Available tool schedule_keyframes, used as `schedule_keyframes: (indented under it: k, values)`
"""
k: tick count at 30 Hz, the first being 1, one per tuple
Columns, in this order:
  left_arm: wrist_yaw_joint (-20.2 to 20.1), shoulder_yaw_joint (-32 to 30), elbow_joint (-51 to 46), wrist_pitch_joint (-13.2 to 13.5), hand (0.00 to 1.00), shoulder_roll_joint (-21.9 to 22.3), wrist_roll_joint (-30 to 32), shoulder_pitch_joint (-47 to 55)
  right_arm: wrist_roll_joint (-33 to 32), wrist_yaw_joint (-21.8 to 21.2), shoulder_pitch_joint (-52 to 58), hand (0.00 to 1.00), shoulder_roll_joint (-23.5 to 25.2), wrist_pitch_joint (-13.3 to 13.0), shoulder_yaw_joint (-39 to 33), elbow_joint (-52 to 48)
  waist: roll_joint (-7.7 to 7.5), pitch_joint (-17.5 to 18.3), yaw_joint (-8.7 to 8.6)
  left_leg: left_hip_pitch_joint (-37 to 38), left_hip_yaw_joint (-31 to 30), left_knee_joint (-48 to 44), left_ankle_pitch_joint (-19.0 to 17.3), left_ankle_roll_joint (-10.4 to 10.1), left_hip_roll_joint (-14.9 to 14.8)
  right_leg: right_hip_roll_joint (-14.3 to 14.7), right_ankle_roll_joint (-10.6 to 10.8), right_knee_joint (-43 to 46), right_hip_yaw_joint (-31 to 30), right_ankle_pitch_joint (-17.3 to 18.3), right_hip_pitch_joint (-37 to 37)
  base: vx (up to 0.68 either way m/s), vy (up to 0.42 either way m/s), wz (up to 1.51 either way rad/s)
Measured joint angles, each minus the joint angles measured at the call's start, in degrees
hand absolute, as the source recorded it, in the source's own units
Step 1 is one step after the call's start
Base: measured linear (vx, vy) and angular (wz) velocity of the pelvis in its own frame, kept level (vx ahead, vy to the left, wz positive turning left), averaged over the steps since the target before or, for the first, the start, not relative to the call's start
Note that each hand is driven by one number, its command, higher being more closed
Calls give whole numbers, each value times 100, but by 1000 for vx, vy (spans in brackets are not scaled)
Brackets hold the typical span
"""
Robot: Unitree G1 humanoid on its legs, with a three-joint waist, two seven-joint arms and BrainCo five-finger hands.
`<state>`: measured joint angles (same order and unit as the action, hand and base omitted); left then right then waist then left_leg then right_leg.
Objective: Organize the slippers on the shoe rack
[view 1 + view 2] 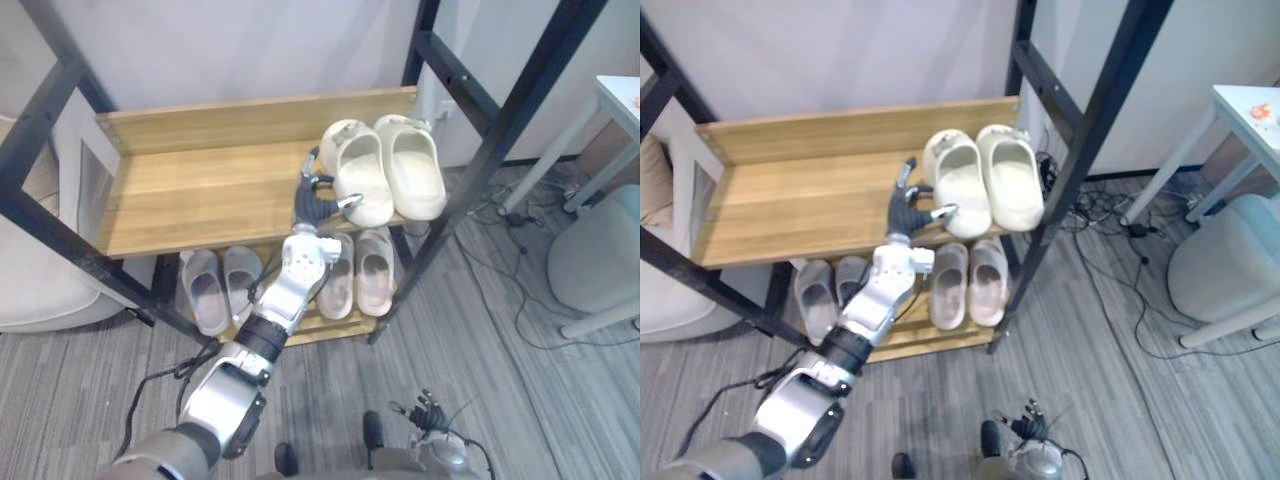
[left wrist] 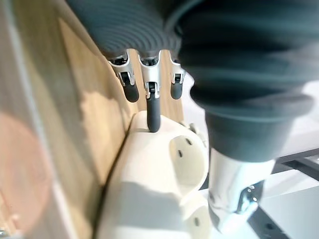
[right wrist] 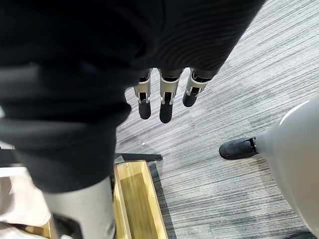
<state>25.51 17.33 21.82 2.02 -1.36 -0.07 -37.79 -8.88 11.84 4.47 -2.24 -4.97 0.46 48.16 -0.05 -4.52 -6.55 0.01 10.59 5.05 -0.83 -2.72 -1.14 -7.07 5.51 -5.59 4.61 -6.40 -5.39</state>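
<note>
A pair of cream slippers [image 1: 362, 180] stands side by side at the right end of the wooden top shelf [image 1: 200, 190], toes towards the back. My left hand [image 1: 310, 195] reaches onto that shelf just left of the pair. Its fingers [image 2: 153, 107] are straight and one tip touches the nearer slipper [image 2: 154, 169], with the thumb [image 2: 234, 189] beside it. On the lower shelf sit a grey pair [image 1: 222, 283] and a beige pair [image 1: 357, 272]. My right hand [image 3: 167, 104] hangs low over the floor, fingers relaxed and holding nothing.
Black slanted frame posts [image 1: 500, 130] flank the rack. A white table [image 1: 620, 110] and a grey round seat [image 1: 600, 260] stand to the right, with cables [image 1: 520, 215] on the carpet. A pale cushion [image 1: 40, 290] lies left of the rack.
</note>
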Motion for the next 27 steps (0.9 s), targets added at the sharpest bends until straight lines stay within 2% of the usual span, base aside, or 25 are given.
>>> schedule_keyframes:
  k: [6, 8, 11, 15, 17, 18, 20, 23, 27]
  values:
    - [-282, 226, -1330, 66, 0, -22, -5, 230, -11, -48, -19, 0, -7, 1, 87, 29, 9, 1, 57, -90, -168, -159, -15, 38, 8, -68, 0, 33, 105, 1, 77, -25, -21, 15]
    - [-540, 522, -2036, 293, 0, -42, -110, 551, -13, -65, -111, 0, -11, 2, 198, 233, 13, 3, 117, -144, -236, -239, -23, 54, 29, -100, 7, 40, 138, -4, 105, -59, -9, 19]
    - [-848, 939, -2638, 491, 0, -56, -476, 1096, -13, -78, -155, 0, -8, 27, 231, 299, 72, 48, 249, -175, -309, -313, -31, 73, 48, -123, 9, 43, 171, -5, 149, -54, -9, 12]
    - [-1505, 1515, -3009, 703, 0, -204, -1483, 2177, -13, -118, -228, 0, -21, 70, 265, 482, 176, 117, 351, -152, -444, -352, -18, 88, 64, -139, 16, 42, 341, -6, 258, -48, -13, 17]
    - [-1804, 1647, -2784, 708, 0, -311, -1866, 2739, -12, -128, -221, 0, -23, 100, 321, 481, 164, 134, 368, -52, -537, -350, -13, 81, 57, -133, 25, 34, 446, 21, 398, -55, -28, 26]
    - [-2033, 1631, -2293, 680, 0, -378, -2165, 3181, -12, -159, -249, 0, -26, 100, 347, 476, 153, 143, 395, 7, -605, -334, 0, 71, 56, -131, 24, 18, 509, 32, 495, -56, -22, 19]
    - [-2149, 1625, -1835, 630, 0, -461, -2273, 3414, -12, -176, -241, 0, -54, 100, 433, 476, 127, 169, 395, 8, -675, -330, 14, 56, 57, -136, 19, 4, 587, 49, 533, -56, -16, 22]
    - [-2360, 1432, -573, 451, 0, -542, -2307, 3822, -13, -223, -218, 0, -58, 100, 499, 476, 31, 190, 463, 3, -796, -321, 41, 1, 49, -129, 9, 2, 707, 86, 556, -68, -24, 21]
    - [-2455, 1032, 939, 361, 0, -622, -1992, 4034, -13, -270, -166, 0, -56, 95, 549, 477, -83, 211, 554, 44, -909, -325, 62, -28, 33, -109, 7, 3, 804, 129, 688, -36, -22, 15]
